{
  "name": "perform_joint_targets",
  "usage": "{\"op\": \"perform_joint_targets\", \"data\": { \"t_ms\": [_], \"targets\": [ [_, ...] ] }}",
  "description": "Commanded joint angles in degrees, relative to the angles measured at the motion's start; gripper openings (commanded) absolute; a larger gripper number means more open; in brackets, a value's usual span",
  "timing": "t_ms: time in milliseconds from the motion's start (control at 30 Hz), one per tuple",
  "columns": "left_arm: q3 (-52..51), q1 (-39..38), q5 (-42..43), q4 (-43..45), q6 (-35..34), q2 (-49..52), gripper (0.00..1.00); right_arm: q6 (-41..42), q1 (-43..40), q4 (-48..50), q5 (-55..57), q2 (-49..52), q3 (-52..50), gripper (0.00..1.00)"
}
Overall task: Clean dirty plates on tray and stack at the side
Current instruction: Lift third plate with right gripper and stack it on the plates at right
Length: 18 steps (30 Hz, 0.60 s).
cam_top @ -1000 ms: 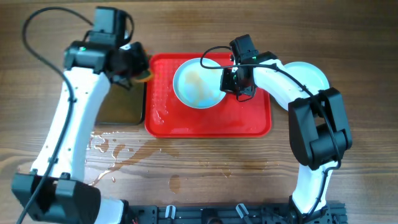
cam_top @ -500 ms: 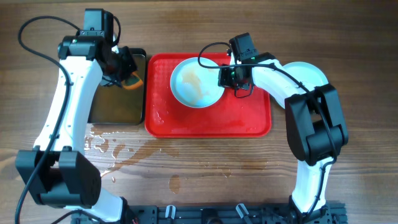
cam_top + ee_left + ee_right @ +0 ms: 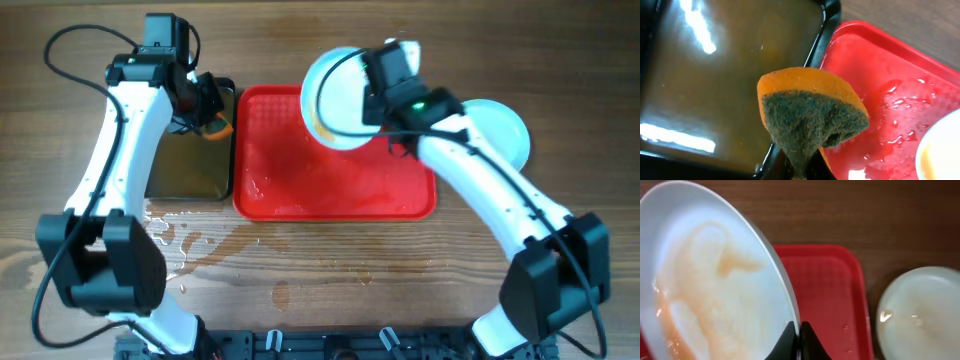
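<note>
On a water-splashed wooden table (image 3: pixel 330 270), the right gripper (image 3: pixel 799 332) pinches the rim of a sauce-streaked plate (image 3: pixel 710 280) and holds it tilted over the far edge of the red tray (image 3: pixel 330 195), apparently to present its face for scrubbing. The left gripper (image 3: pixel 802 170) clamps an orange sponge (image 3: pixel 810 115) above the rim of a black pan (image 3: pixel 816 47) of brown water. The tray carries only droplets. A second plate (image 3: pixel 500 130) sits just beside it.

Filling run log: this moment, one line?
right gripper: dirty plate by rim | left gripper: sponge over pan edge | tray: wet
</note>
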Motion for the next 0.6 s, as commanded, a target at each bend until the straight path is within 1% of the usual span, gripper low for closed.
{"op": "perform_joint_targets", "data": {
  "t_ms": [0, 67, 100, 133, 233, 300, 400, 500, 567],
  "targets": [
    [0.1, 0.4, 0.1, 0.2, 0.5, 2.3, 0.04, -0.8, 6.6, -0.6, 23.6, 0.1, 0.2, 0.04],
    [0.1, 0.4, 0.1, 0.2, 0.5, 2.8, 0.04, -2.4, 10.6, -0.7, 33.5, 0.1, 0.2, 0.04],
    [0.1, 0.4, 0.1, 0.2, 0.5, 2.8, 0.04, -3.1, 11.8, -0.7, 36.6, 0.1, 0.2, 0.05],
    [0.1, 0.4, 0.1, 0.2, 0.5, 2.9, 0.04, -3.3, 13.8, -0.7, 42.7, 0.1, 0.2, 0.04],
    [0.1, 0.4, 0.4, 0.2, 0.3, 2.9, 0.04, -3.4, 17.2, -0.7, 53.5, 0.1, 0.2, 0.04],
    [0.1, 0.4, 0.5, 0.2, 0.3, 3.0, 0.04, -4.8, 18.1, -0.6, 56.8, 0.1, 0.2, 0.04],
    [0.1, 0.4, 0.5, 0.2, 0.3, 3.0, 0.04, -4.8, 18.4, -0.5, 63.0, 0.1, 0.2, 0.04],
    [0.1, 0.4, 0.5, 0.2, 0.3, 3.0, 0.04, -5.4, 18.4, 0.4, 63.1, 0.1, 0.2, 0.04],
    [0.1, 0.4, 0.5, 0.2, 0.3, 3.0, 0.04, -4.2, 18.4, 1.6, 61.8, 0.1, 0.2, 0.04]
  ]
}}
